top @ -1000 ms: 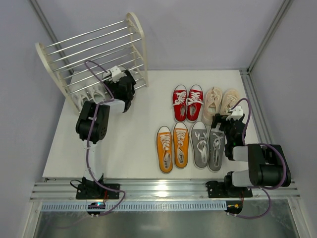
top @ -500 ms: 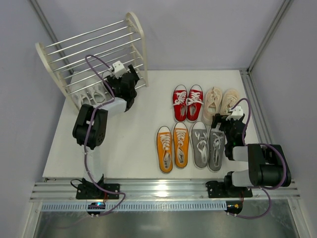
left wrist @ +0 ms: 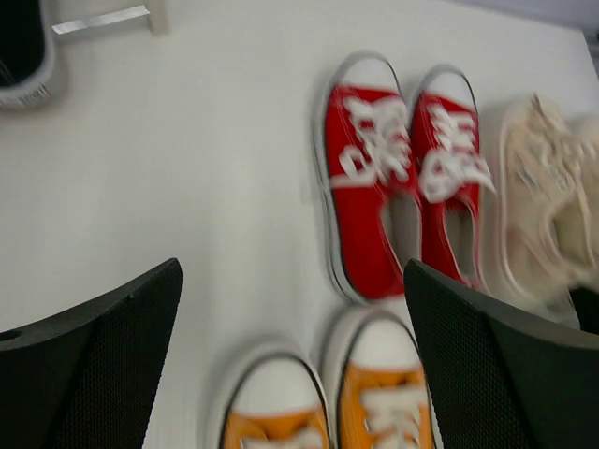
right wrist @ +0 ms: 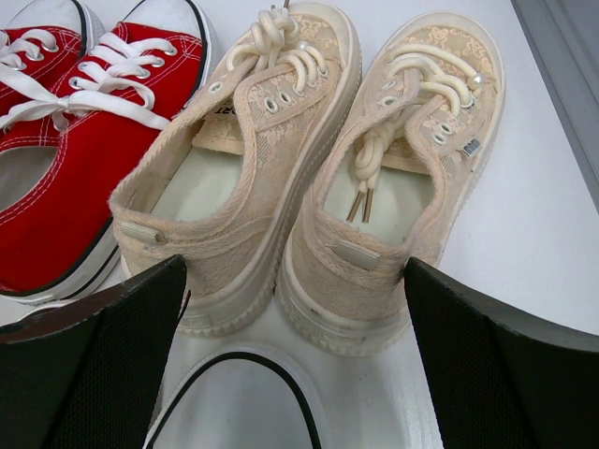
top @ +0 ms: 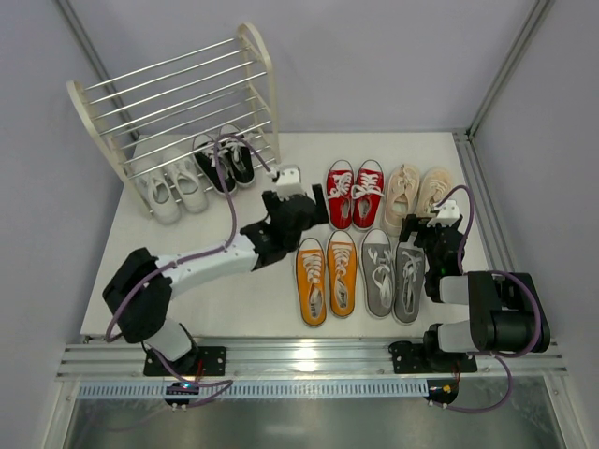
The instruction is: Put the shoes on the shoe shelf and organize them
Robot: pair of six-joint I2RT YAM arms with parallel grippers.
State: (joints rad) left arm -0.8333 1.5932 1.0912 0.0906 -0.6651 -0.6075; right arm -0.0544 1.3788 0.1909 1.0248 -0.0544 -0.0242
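where they sit paired, the red shoes point(top: 341, 196) show white laces.

Twelve shoes point(top: 341, 192) in all, making six pairs, one pair of each colour; two pairs at the shoe shelf point(top: 255, 58), under its rods: one white pair point(top: 171, 192) and one black pair point(top: 225, 161); four pairs out on the table point(top: 234, 299) in two rows of two: one red pair point(top: 354, 194), one beige pair point(top: 418, 195), one orange pair point(top: 327, 278), one grey pair point(top: 394, 273); so four shoes by the shelf and eight away from it; one shelf only, with two arched end frames; two robot arms, one left arm point(top: 201, 265) and one right arm point(top: 496, 323)
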